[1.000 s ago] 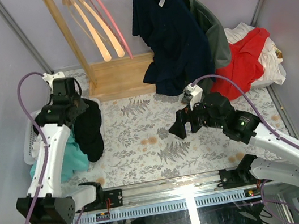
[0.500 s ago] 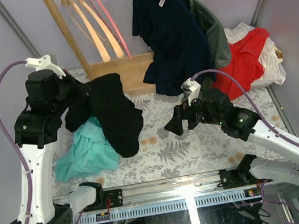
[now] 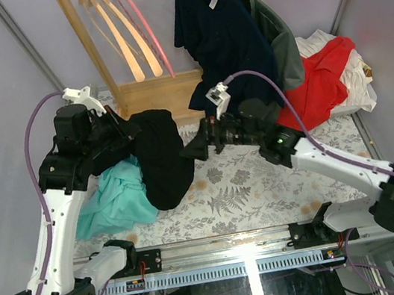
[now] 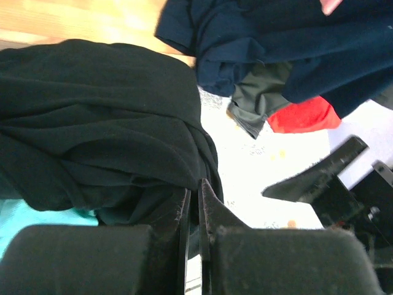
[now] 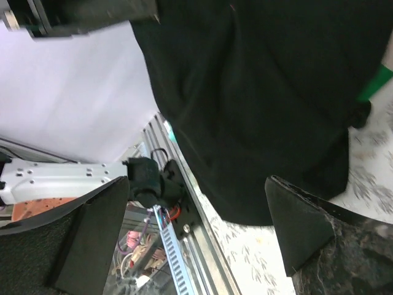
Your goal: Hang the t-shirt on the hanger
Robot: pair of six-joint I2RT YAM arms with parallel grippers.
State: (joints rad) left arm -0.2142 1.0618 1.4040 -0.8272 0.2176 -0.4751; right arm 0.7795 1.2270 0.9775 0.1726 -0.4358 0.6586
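Left claw [image 3: 124, 129] pinched shut on black t-shirt [image 3: 161, 161] hanging over desk [image 3: 264, 189], right claw [image 3: 198, 147] wide open just right of it, pink hanger [image 3: 149, 34] just right of two wooden ones on wooden rack [image 3: 90, 52].

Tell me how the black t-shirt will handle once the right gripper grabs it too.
Likely floppy: the t-shirt droops in folds from the left gripper, which is shut on a bunch of it. Probably light, since one pinch lifts most of it. The open right gripper may catch several layers, as the cloth hangs doubled over.
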